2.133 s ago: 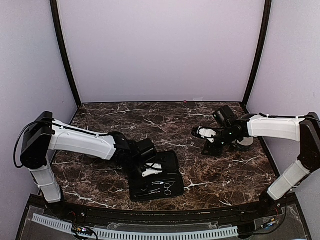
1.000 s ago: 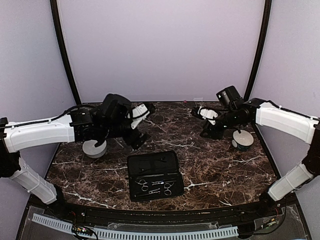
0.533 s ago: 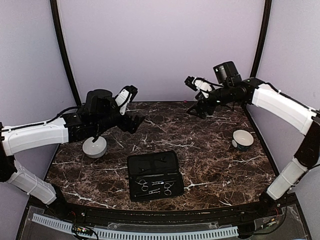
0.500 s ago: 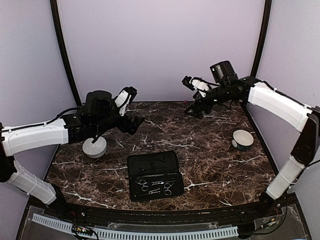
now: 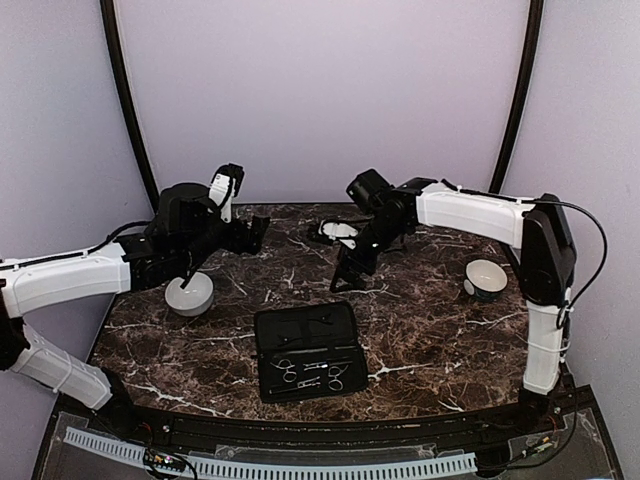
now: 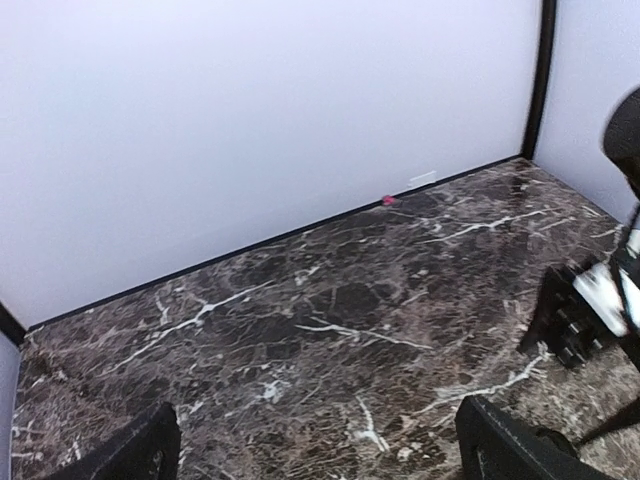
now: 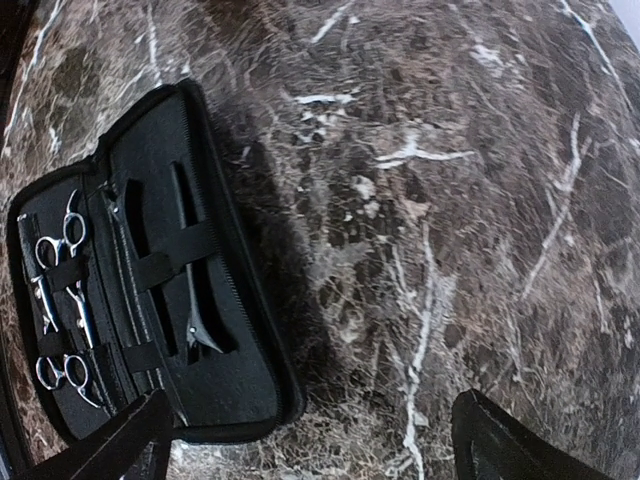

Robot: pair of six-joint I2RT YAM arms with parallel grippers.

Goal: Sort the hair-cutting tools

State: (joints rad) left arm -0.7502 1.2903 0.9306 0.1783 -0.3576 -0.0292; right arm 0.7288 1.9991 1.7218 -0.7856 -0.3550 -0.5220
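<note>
**Status, both arms**

- L gripper point(image 6: 320, 458): jaws spread wide, nothing between them. Fingertips point(image 6: 128, 452) show only at the bottom corners of the left wrist view. Raised off the table point(image 5: 440, 340), aimed toward the rear wall. In the top view it sits over the far-left area, near the left white bowl point(image 5: 190, 296).
- R gripper point(image 7: 310, 450): jaws spread wide, nothing held. Hangs above the table centre, just beyond the far edge of the case point(image 7: 150, 170), cam looking down at it.

**Task items**

- Black case lies unzipped and flat, front-centre of the table, approx. between the 2 arms.
- Scissors point(image 7: 52, 242): silver, ring handles, strapped in the case half nearest the arm bases.
- Comb-like piece point(image 7: 186, 250): slim, dark, held by a strap in the far half of the case; silver end visible.
- All visible tools sit inside the case.

**Other**

- 2nd white bowl point(image 5: 485, 279): right side of the table, well apart from the case. Contents of both bowls: cannot tell.
</note>
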